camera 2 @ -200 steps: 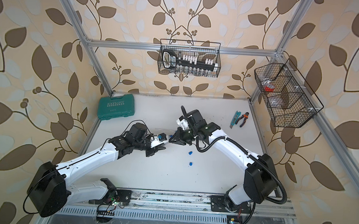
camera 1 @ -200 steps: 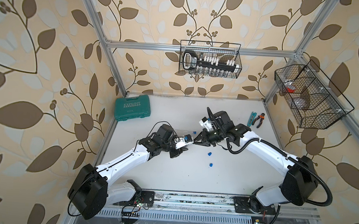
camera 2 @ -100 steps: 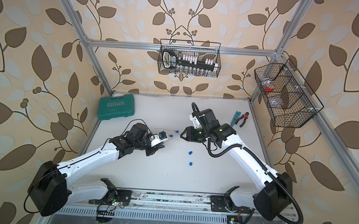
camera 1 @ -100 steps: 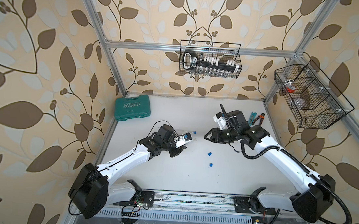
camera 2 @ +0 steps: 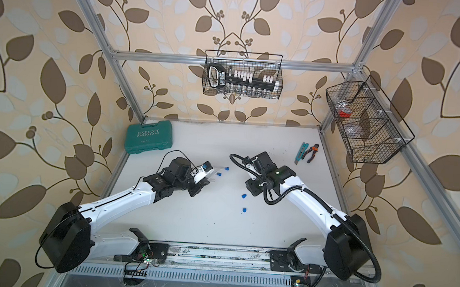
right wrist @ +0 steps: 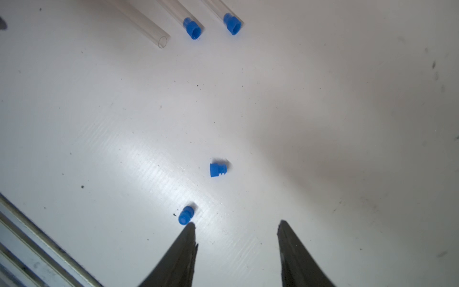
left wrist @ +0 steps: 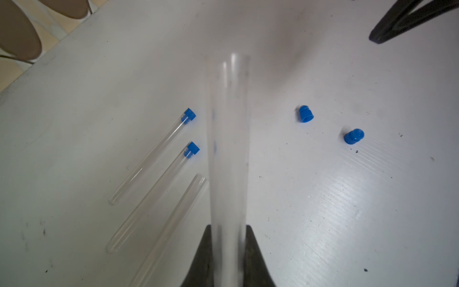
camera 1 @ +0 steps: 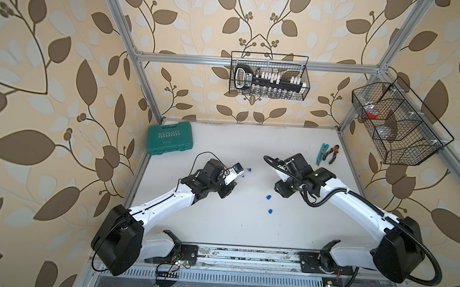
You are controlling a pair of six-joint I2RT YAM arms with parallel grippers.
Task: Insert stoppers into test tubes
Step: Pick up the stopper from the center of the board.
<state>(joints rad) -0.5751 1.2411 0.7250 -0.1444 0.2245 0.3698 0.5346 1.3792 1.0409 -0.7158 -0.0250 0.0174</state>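
The left arm [camera 1: 163,200] and right arm [camera 1: 355,202] reach inward from the front rail, wrists low. The left jaws clamp a slim clear test tube [left wrist: 228,149]. Three more tubes [left wrist: 151,198] lie beside it on the white counter [camera 1: 232,230], two of them plugged. The right jaws stand apart, empty, near two loose bright-blue plastic stoppers [right wrist: 218,170]. A black wire basket [camera 1: 271,54] holds white-capped vials [camera 1: 267,76]. The green case [camera 1: 169,137] reads "EXPLOIT".

Both top views looked steeply down from high at the front, taking in the whole table [camera 1: 219,230] and back wall [camera 1: 198,104]. Each wrist camera hung close over the table; both shared the two loose stoppers [left wrist: 305,114].
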